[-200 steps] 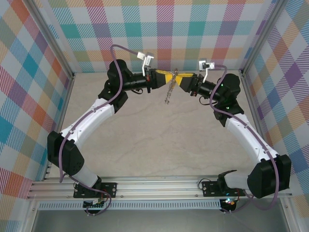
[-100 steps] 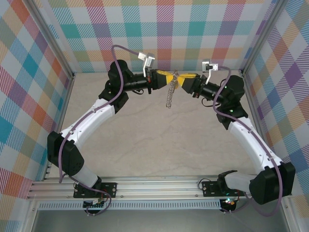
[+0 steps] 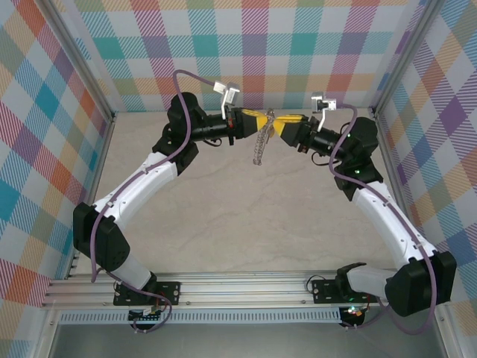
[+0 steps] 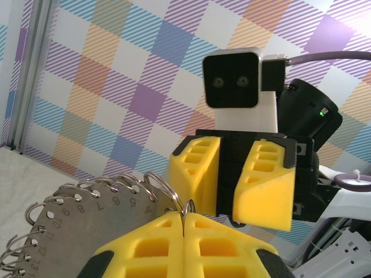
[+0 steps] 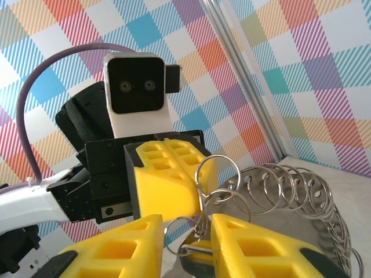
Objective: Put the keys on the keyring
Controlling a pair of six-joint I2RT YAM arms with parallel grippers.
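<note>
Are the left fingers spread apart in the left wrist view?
No: the left fingers are pressed together, pinching a thin wire loop of the keyring between them.

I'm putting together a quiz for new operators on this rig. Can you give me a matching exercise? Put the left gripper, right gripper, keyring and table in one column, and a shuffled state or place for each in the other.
Column one:
1. left gripper
2. right gripper
3. keyring
4. table

Column two:
A. hangs down where the two arms meet
B. fingers apart, wire loops in the gap
C. pale marbled surface under the arms
D. fingers pressed together on a thin wire loop

Pairs: 1-D, 2-B, 3-A, 4-C
</note>
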